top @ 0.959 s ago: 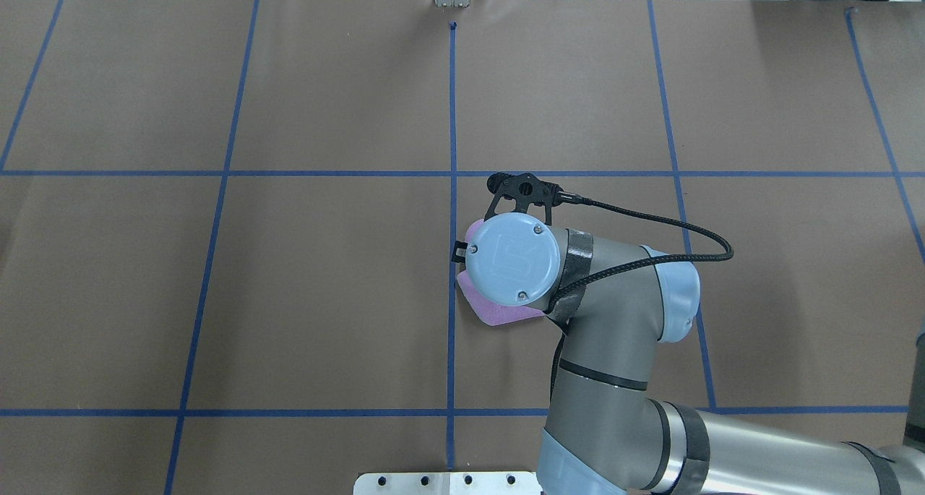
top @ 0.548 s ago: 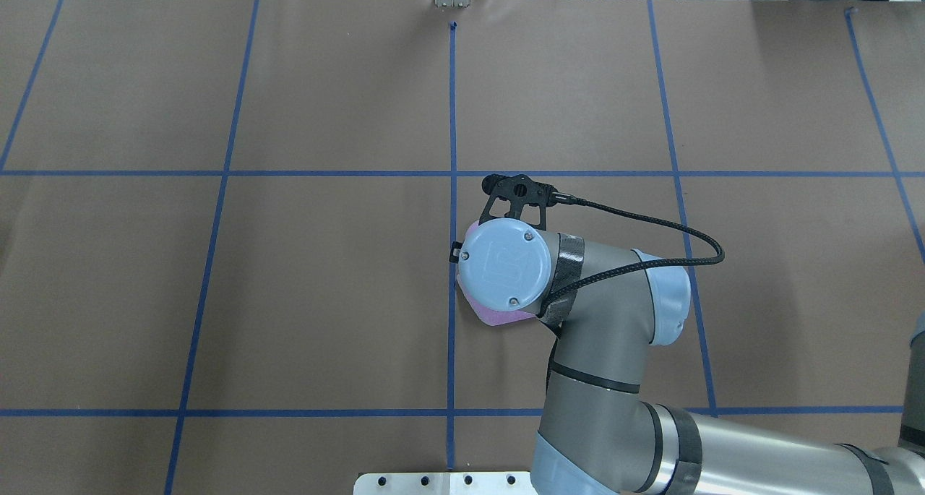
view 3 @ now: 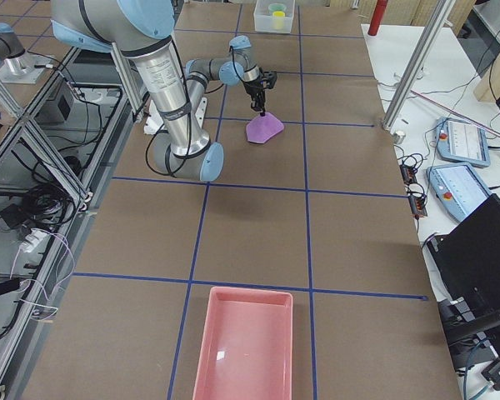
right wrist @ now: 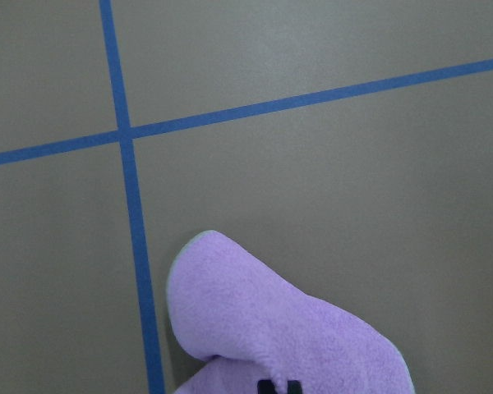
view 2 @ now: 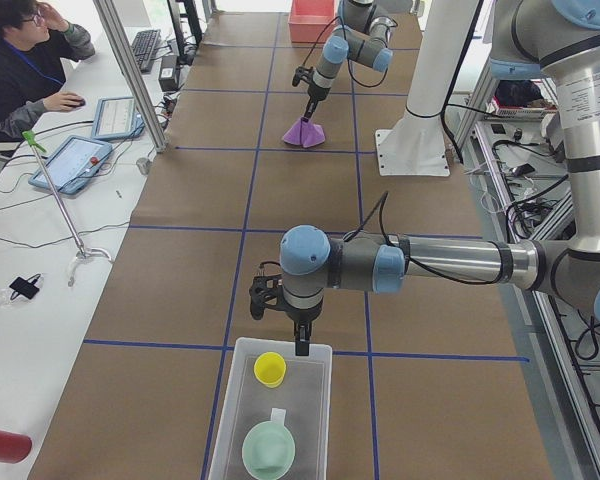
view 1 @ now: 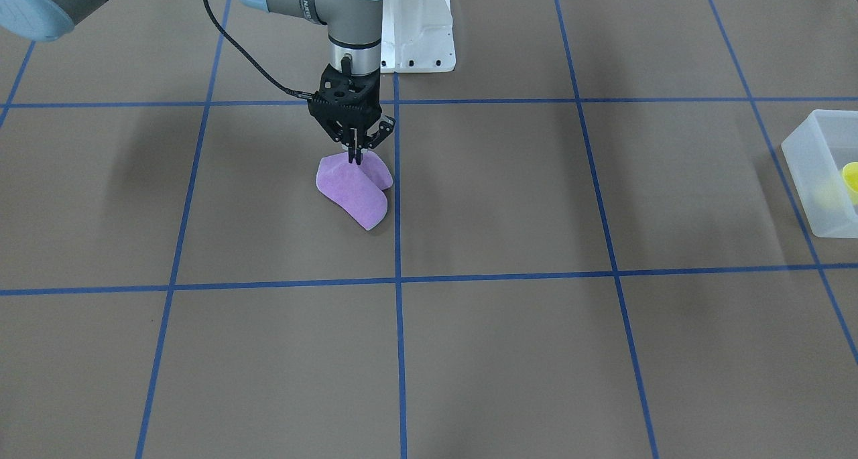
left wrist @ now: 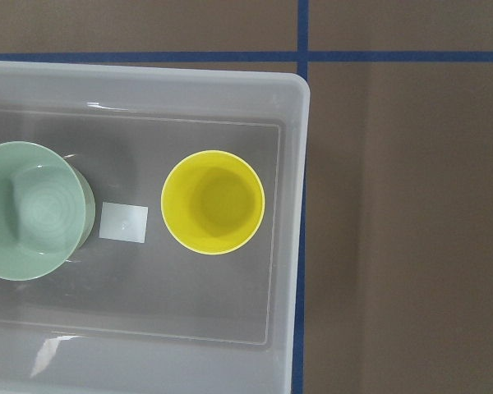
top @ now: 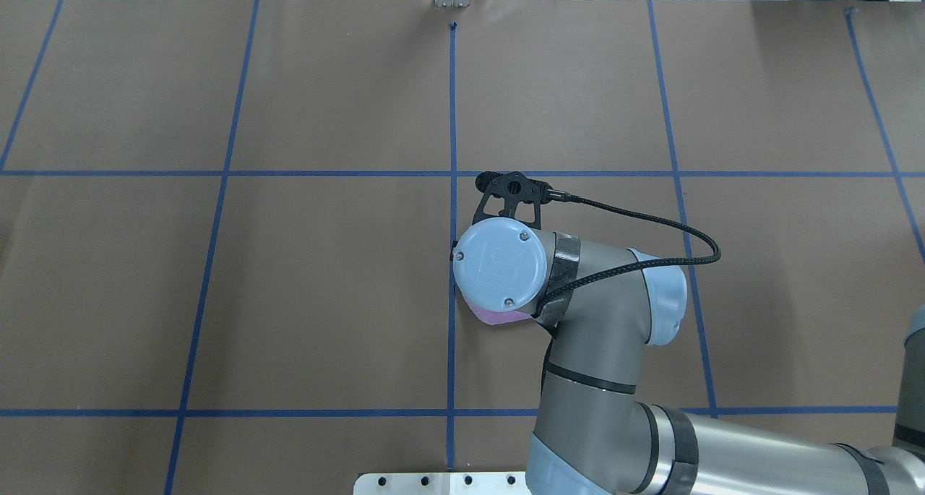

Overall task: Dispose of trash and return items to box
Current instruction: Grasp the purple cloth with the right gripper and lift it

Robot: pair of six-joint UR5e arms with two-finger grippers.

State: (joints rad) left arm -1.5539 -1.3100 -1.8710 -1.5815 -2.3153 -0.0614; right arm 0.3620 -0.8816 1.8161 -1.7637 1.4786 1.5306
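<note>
Right gripper (view 1: 354, 156): is being held closed on a small pinch of the purple cloth (view 1: 358, 194), with the fingers pointing down at a slight tilt.
Purple cloth: is being tented up at the pinch, while its lower edge is lying on the brown table cover (view 1: 503, 352), just beside a blue tape line (view 1: 397, 204).
Left gripper (view 2: 300, 345): is being held above the near rim of the box (view 2: 302, 400). Whether it is open or closed cannot be told.
Box: is standing at the table's end on the robot's left, well apart from the cloth. The yellow cup (left wrist: 213, 202) is sitting upright inside it, with a pale green cup (left wrist: 33, 211) beside it, not touching.
Pink tray (view 3: 243, 343): is lying at the opposite end of the table, and is being judged the likely place for trash.
Risk, slipping: only a thin fold is being gripped, so the cloth could be pulled out of the closed fingers by its own weight during a fast lift.
Risk, dragging: if too little height is being gained, the hanging edge could be swept along the table cover and tugged free.
Risk, destination: whether the cloth counts as trash or as an item cannot be told, so it could be carried to the wrong container.
Risk, collision: if the box is chosen, the space above it is being occupied by the left arm.
</note>
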